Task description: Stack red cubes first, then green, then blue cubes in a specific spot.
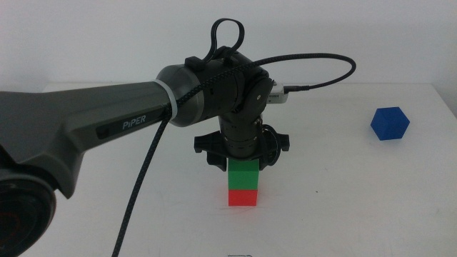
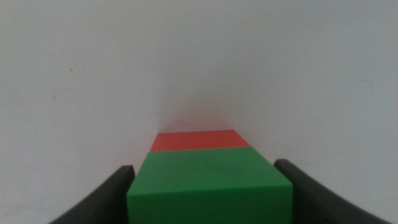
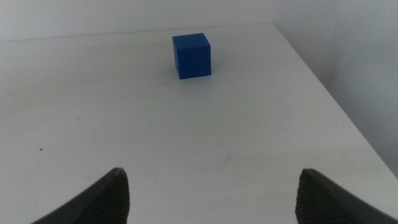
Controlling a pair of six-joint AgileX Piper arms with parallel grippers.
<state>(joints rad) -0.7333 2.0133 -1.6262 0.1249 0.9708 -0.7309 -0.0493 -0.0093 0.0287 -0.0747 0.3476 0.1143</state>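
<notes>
The red cube point(image 1: 242, 197) rests on the white table near the front centre. The green cube point(image 1: 243, 175) sits squarely on top of it. My left gripper point(image 1: 241, 161) comes down from above, shut on the green cube point(image 2: 208, 186), one dark jaw against each side. The red cube point(image 2: 199, 140) shows just beyond the green one in the left wrist view. The blue cube point(image 1: 390, 124) stands alone at the far right of the table. My right gripper point(image 3: 211, 180) is open, low over the table, well short of the blue cube point(image 3: 192, 55), and out of the middle view.
The left arm point(image 1: 107, 128) and its black cable point(image 1: 143, 185) stretch across the left half of the table. The table's right edge point(image 3: 323, 87) runs close past the blue cube.
</notes>
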